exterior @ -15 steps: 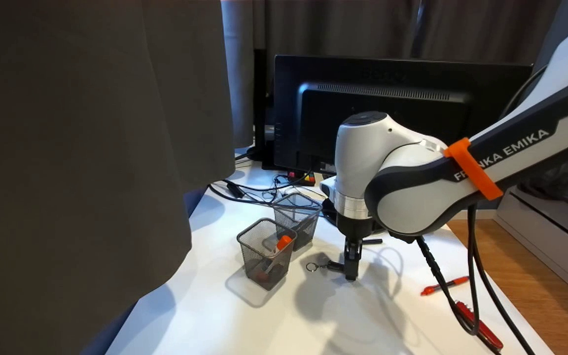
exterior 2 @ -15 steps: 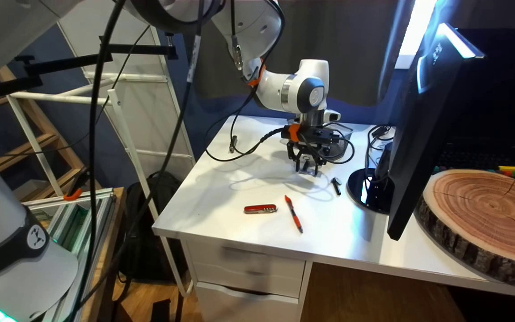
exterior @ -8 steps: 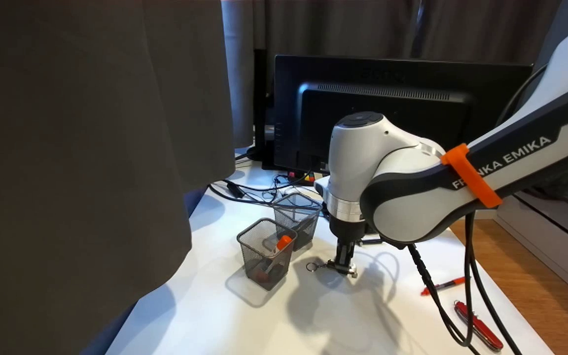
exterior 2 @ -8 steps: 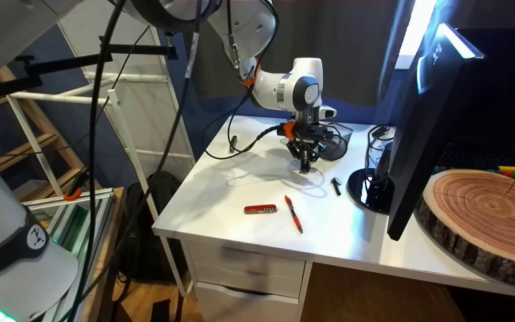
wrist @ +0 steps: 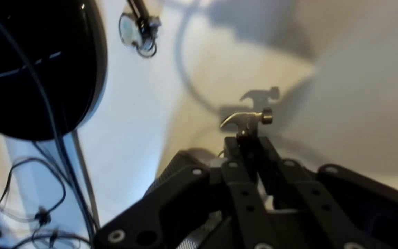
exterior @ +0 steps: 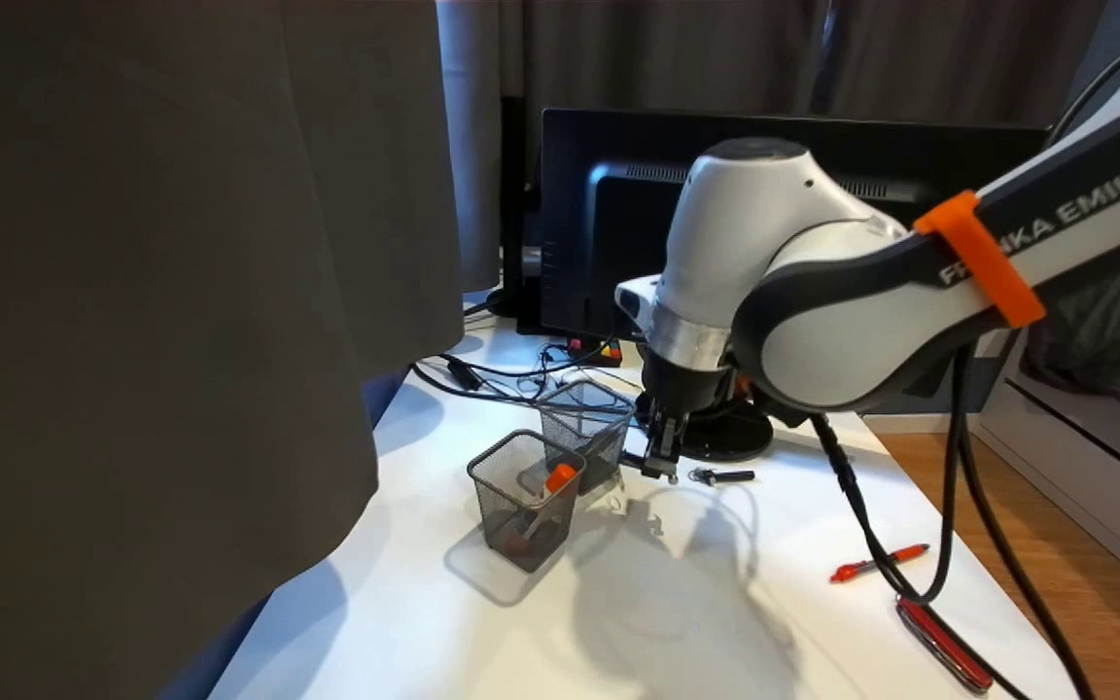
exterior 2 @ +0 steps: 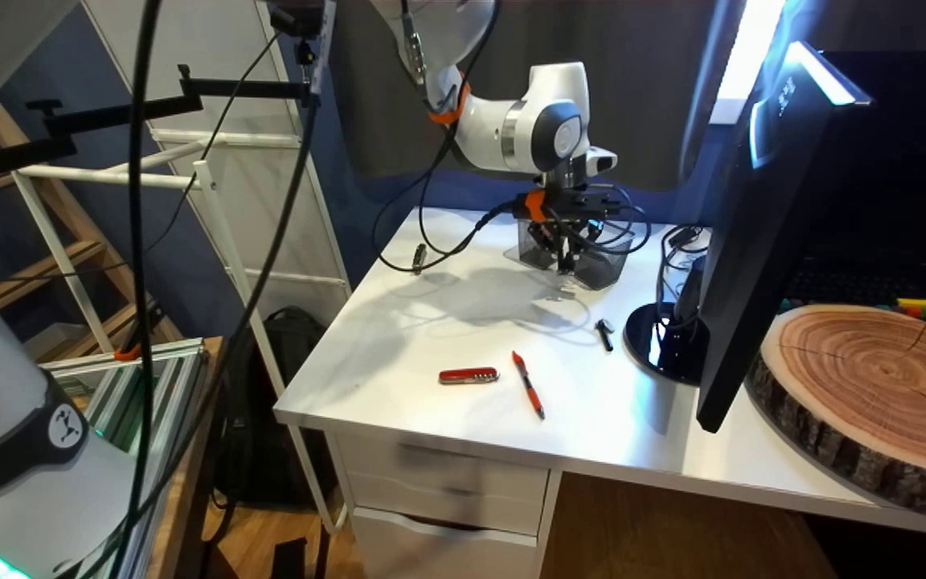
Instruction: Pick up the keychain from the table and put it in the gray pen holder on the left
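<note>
My gripper (wrist: 247, 143) is shut on the keychain (wrist: 244, 119), a small metallic claw hammer with a dark handle. Its head sticks out past the fingertips; a bit of ring shows beside them. The keychain hangs above the white table (exterior: 541, 642), where its shadow falls apart from it. The gray pen holder (exterior: 497, 501), a square mesh cup holding an orange-topped item, stands upright, nearer the camera than the gripper in an exterior view. In an exterior view the gripper (exterior 2: 566, 269) largely covers the mesh cups behind it.
A paler mesh cup (exterior: 565, 428) stands beside the pen holder. A dark trinket with rings (exterior 2: 604, 334) lies near the monitor base (wrist: 40, 69). A red pen (exterior 2: 527, 386) and red pocket knife (exterior 2: 468, 375) are farther off. Cables (exterior: 492, 384) run behind the cups.
The gripper has gone from open around the keychain to shut on it. It has then risen off the table with the keychain, moving slightly toward the monitor side.
</note>
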### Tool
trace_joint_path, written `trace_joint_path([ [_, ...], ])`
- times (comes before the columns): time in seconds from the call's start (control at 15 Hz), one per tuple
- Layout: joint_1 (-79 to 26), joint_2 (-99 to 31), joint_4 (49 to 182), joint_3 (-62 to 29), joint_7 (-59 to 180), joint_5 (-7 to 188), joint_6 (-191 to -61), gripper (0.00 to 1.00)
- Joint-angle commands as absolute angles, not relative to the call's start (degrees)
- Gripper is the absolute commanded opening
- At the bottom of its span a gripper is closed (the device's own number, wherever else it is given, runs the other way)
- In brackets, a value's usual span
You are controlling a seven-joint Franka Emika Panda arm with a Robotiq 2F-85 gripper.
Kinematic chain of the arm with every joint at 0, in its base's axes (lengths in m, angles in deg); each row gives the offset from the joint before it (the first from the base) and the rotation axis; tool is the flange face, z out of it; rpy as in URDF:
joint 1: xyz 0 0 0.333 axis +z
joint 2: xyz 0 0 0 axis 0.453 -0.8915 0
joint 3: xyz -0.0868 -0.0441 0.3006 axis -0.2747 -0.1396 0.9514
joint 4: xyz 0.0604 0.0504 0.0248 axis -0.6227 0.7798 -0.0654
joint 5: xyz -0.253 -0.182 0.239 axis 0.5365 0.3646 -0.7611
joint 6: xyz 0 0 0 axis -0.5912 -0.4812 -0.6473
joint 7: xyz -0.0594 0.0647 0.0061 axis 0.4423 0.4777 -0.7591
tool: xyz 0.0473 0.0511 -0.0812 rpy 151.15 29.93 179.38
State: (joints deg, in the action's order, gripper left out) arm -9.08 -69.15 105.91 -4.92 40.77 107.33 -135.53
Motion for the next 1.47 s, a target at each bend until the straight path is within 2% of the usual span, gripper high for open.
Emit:
trace_joint_path([
  [0.0,-16.24,-59.36,114.93,3.21,27.22,103.73,-135.57,0.04],
  [0.2,-21.66,-57.11,116.57,9.63,15.58,99.37,-134.69,0.04],
  [0.33,-22.00,-60.63,113.73,11.30,9.43,97.28,-135.52,0.04],
  [0.67,-17.13,-66.53,108.95,8.83,8.28,99.15,-138.57,0.04],
  [1.07,-15.04,-61.57,113.29,7.09,8.92,101.77,-149.18,0.04],
  [1.4,-18.38,-69.00,106.26,12.85,-2.77,99.10,-144.81,0.04],
])
